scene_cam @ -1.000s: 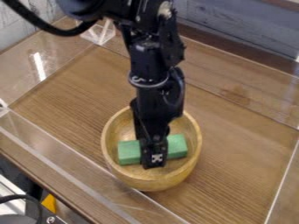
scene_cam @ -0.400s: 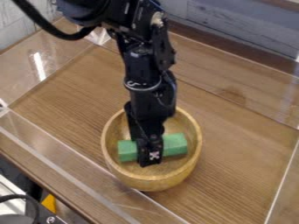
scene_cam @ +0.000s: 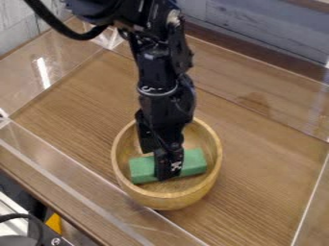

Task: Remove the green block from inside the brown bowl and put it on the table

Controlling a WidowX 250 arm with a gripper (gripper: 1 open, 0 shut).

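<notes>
The green block [scene_cam: 168, 168], a small matte bar with smooth plain faces, lies inside the brown bowl [scene_cam: 135, 189] near the bench's [scene_cam: 90, 101] front edge. The gripper [scene_cam: 166, 169] points down over its middle, fingers spread wide.

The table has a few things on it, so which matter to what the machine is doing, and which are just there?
Part of the job:
green block, inside the bowl
brown bowl
table
end effector, open over the block

Just there:
clear acrylic walls
</notes>
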